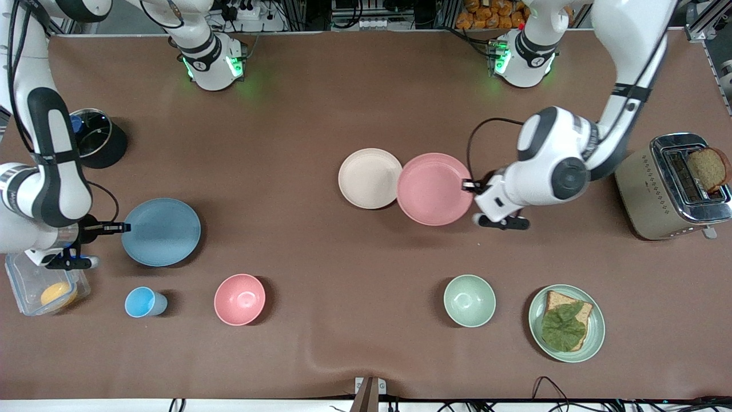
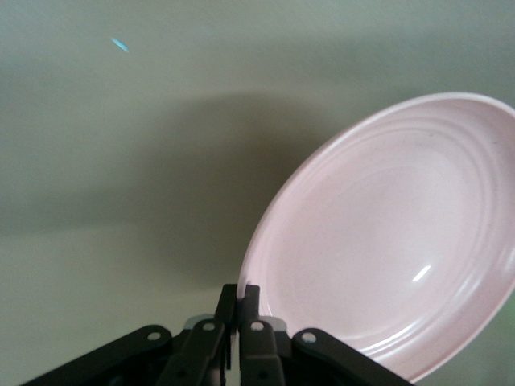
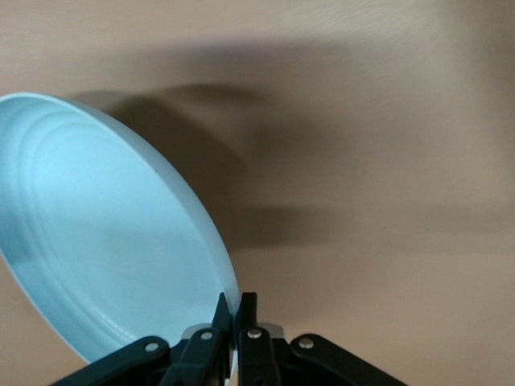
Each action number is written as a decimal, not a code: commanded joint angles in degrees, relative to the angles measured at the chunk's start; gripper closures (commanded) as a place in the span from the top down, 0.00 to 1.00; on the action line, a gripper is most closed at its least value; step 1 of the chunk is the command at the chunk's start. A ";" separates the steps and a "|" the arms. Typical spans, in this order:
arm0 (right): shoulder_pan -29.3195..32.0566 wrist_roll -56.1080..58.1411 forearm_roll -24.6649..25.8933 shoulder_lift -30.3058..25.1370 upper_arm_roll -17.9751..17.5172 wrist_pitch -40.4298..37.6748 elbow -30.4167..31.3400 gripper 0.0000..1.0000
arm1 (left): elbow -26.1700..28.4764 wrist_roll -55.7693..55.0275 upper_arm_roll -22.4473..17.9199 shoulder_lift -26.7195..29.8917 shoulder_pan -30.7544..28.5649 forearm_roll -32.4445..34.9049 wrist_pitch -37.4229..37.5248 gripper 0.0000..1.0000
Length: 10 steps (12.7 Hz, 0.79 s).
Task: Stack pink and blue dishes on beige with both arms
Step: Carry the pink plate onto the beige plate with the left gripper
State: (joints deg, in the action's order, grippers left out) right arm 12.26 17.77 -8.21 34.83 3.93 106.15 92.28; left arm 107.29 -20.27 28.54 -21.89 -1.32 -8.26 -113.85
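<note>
Brown counter (image 1: 320, 114) carrying the dishes, with both arms reaching in from their bases. Toaster (image 1: 672, 186) at the left arm's end of the counter, a bread slice standing in one slot. Pink plate (image 1: 433, 187), its rim pinched between the closed fingers of the left gripper (image 1: 470, 185); the left wrist view shows it tilted and raised above the counter, and its edge overlaps the beige plate (image 1: 369, 177) just beside it. Blue plate (image 1: 162, 231) toward the right arm's end, its rim clamped by the closed right gripper (image 1: 121, 228), likewise tilted in the right wrist view. Green plate (image 1: 566, 322) bearing bread and a leaf, nearest the front camera.
</note>
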 commanded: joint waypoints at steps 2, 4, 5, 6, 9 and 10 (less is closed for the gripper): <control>0.49 -2.89 -9.52 -0.29 -0.41 -8.13 -0.43 0.00 | -0.24 -10.64 -0.24 -1.92 7.01 0.44 -3.04 0.00; -1.00 -8.60 -14.01 -0.46 -0.41 -12.00 -0.34 0.00 | -0.24 -15.92 -0.24 -3.50 10.45 0.44 -5.14 0.00; -1.88 -10.89 -15.59 -0.81 -0.41 -13.06 0.27 0.00 | -0.24 -16.29 -0.24 -4.47 10.98 0.44 -5.50 0.00; -2.50 -12.91 -16.74 -1.77 -0.41 -13.24 1.49 0.00 | -0.24 -16.38 -0.24 -5.35 11.16 0.44 -5.51 0.00; -6.97 -18.53 -16.93 -5.82 -0.41 -10.18 5.97 0.00 | 0.72 -17.87 -0.32 -6.40 13.44 0.44 -7.87 0.00; -8.81 -20.73 -16.93 -6.87 -0.41 -8.69 7.29 0.00 | 1.07 -18.57 -0.32 -7.02 14.15 0.44 -8.66 0.00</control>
State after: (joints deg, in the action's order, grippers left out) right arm 6.21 1.08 -23.88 32.89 3.26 94.76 94.18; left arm 107.73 -36.43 28.44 -28.41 11.25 -8.25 -120.61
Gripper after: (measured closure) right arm 0.943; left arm 0.952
